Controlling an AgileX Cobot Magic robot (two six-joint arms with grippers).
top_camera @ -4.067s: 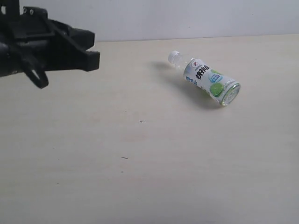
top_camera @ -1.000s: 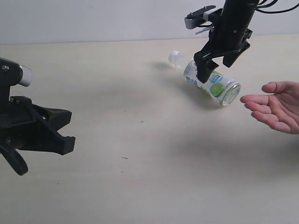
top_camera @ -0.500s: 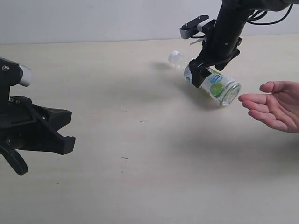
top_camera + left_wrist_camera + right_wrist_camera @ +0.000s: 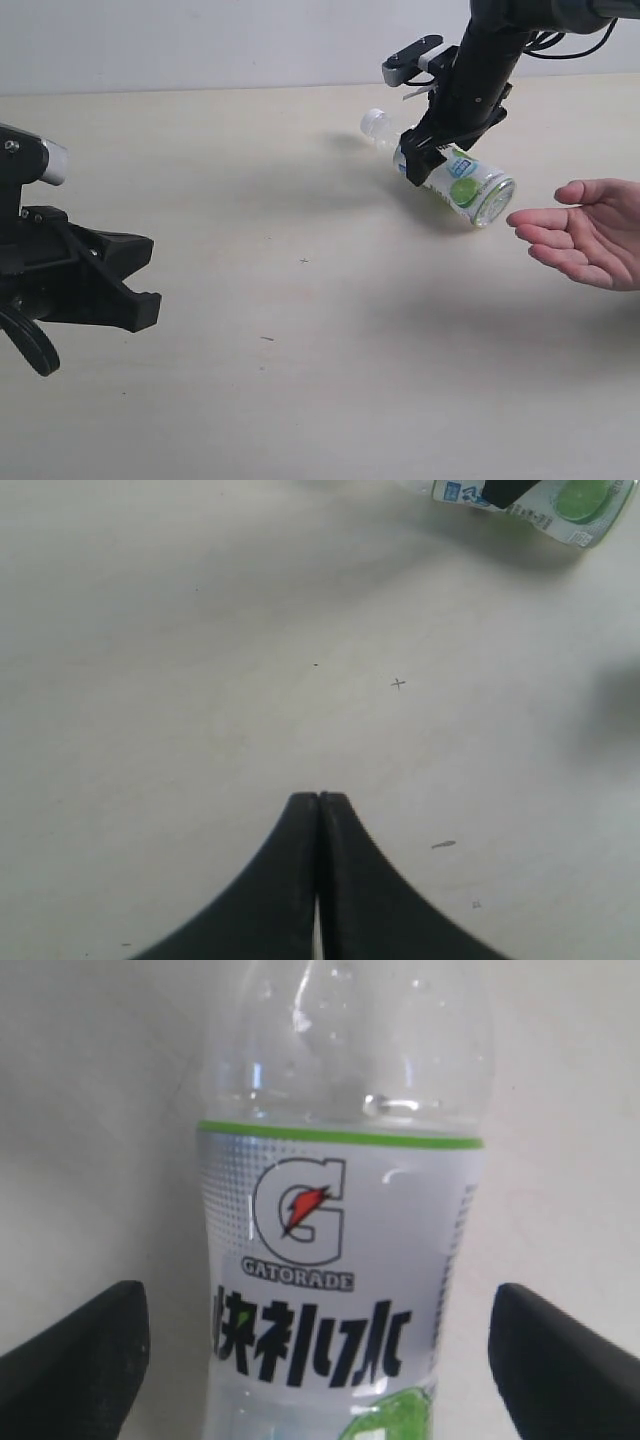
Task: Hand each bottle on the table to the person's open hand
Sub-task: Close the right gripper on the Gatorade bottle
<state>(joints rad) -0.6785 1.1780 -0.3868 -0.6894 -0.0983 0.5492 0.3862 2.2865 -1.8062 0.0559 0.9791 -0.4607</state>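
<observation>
Right, the right claw (image 4: 424,166) is down over the bottle (image 4: 468,186), jaws spread wide and nothing gripped yet. From the wrist camera, its two black fingertips (image 4: 75,1360) stand out to either side of the label (image 4: 330,1290). Pale table (image 4: 300,390) shows in both gaps, so it straddles the bottle without touching.

Here's the relation that matters. The bottle lies on its side on the table, directly between those open fingers. Its long axis runs from the white cap (image 4: 374,122) at the far end to the clear base (image 4: 496,200) at the near end, and the base points towards the person. The jaws sit across that axis, over the upper part of the label nearer the cap. By my reading, a straight squeeze would catch the body square on.

Further out, the open hand (image 4: 585,242) waits palm up just beyond the base, close by but apart from it. This is clearly the right arm's job.

The left claw (image 4: 319,865) is pressed shut on nothing, parked well above the opposite side of the table and well away from the bottle.

No other bottles show on the table in these views.
</observation>
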